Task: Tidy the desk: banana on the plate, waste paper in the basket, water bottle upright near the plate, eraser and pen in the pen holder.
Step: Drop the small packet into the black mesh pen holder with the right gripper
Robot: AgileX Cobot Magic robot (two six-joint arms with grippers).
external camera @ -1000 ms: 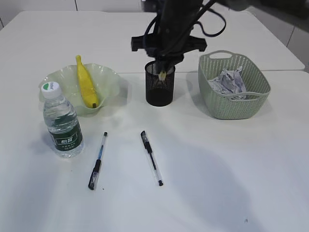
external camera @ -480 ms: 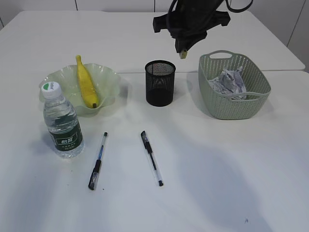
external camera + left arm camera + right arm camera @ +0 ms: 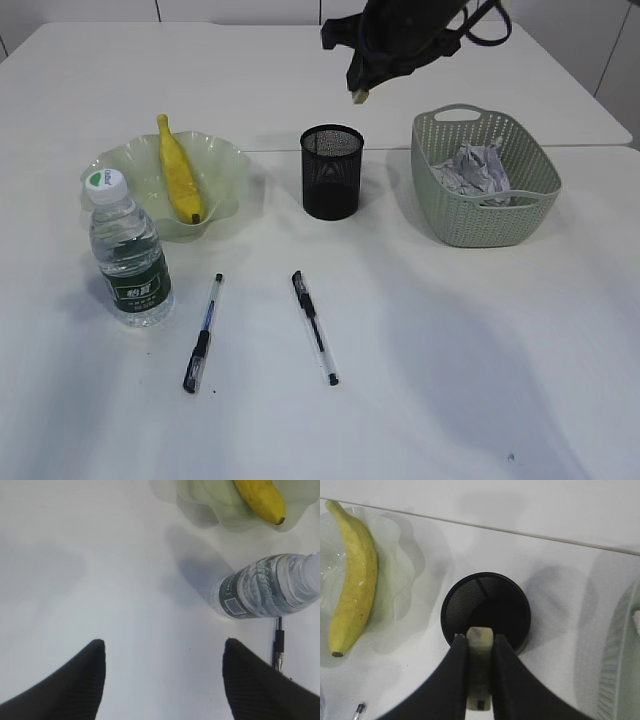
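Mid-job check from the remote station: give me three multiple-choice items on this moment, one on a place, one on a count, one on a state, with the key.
1. Where does the banana lie?
A. on the plate
B. in the basket
C. beside the bottle on the table

2. How many pens lie on the table?
A. one
B. two
C. three

3. What is the right gripper doing?
A. hanging open and empty
B. shut on the eraser
C. shut on a pen

Key: 1 A, the banana rests in the green plate. 2 B, a left pen and a right pen lie there. 3 B, the fingers pinch the pale eraser above the pen holder.
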